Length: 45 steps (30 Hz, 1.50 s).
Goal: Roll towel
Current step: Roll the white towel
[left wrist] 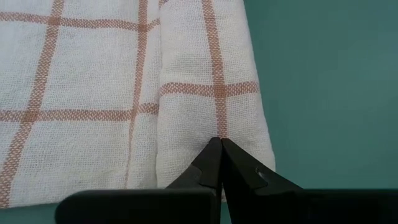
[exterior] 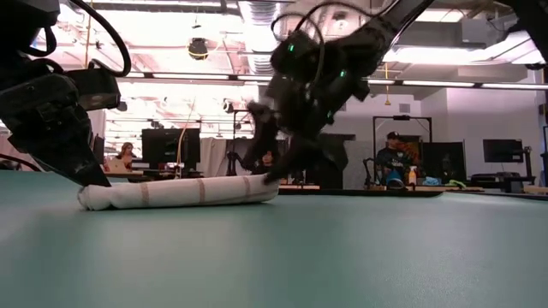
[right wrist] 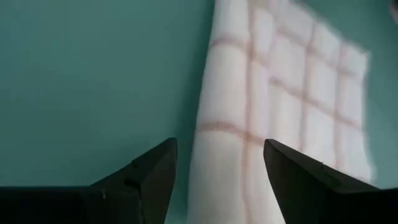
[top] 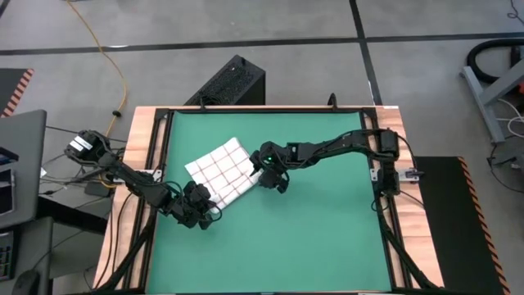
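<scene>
Nearest in the low view, the green mat [exterior: 342,257] runs up to the towel [exterior: 180,192], which lies on it as a low, flattened roll, its red check lines showing as faint bands. From above, the towel [top: 221,172] sits left of the mat's centre, turned at an angle, with a rolled fold along its near-right edge.

The left gripper [top: 199,206] is at the near-left end of that fold. In its wrist view the two dark fingers are pressed together, tip to tip, at the rolled edge of the towel [left wrist: 211,93], right where a red line runs down the fold; whether any cloth is caught between the tips cannot be told. In the low view this gripper [exterior: 90,175] meets the left end of the roll.

The right gripper [top: 274,182] is at the other end of the fold, on the towel's right side. Its fingers [right wrist: 155,174] are spread wide, with the rolled edge of the towel [right wrist: 230,162] lying in the gap between them, not pinched.

Beyond the table, the low view shows a person [exterior: 394,158] seated at a desk and monitors [exterior: 171,145] in the room.
</scene>
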{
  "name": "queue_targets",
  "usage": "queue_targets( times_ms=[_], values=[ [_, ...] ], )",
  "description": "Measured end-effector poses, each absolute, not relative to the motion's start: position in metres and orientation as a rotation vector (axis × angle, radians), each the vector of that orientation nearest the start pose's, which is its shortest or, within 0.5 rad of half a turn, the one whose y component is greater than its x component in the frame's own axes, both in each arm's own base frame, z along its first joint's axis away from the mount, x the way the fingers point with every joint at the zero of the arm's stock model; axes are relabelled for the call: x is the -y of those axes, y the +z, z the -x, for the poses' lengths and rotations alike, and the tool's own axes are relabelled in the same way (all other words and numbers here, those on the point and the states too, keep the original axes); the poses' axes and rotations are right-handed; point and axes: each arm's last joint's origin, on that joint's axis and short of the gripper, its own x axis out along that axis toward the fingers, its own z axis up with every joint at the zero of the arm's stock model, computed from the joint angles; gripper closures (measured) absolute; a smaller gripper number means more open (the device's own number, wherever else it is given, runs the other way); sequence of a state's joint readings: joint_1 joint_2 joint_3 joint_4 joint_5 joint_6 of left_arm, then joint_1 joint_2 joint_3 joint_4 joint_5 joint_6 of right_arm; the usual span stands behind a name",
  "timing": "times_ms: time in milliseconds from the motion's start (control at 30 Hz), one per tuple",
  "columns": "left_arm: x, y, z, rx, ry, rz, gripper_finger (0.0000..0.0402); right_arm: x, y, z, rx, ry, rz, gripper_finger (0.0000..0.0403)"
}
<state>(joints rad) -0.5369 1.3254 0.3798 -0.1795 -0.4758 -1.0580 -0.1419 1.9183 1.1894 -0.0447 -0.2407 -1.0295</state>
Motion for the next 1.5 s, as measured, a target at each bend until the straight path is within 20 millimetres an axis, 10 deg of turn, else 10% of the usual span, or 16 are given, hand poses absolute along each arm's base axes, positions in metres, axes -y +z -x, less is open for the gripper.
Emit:
queue_targets(
  times_ms=[500, 967, 1500],
  values=[
    [0.085, 0.112, -0.169, -0.871, 0.433, 0.411, 0.0402, 0.065, 0.126, -0.404, -0.753, 0.4, 0.705, 0.0156],
    [0.088, 0.113, -0.173, -0.84, 0.396, 0.453, 0.0401, 0.062, 0.124, -0.401, -0.875, 0.225, 0.475, 0.0382],
    [0.094, 0.163, -0.215, -0.537, 0.326, 0.55, 0.0402, 0.012, 0.145, -0.383, -1.007, 0.24, 0.218, 0.0381]
  ],
)
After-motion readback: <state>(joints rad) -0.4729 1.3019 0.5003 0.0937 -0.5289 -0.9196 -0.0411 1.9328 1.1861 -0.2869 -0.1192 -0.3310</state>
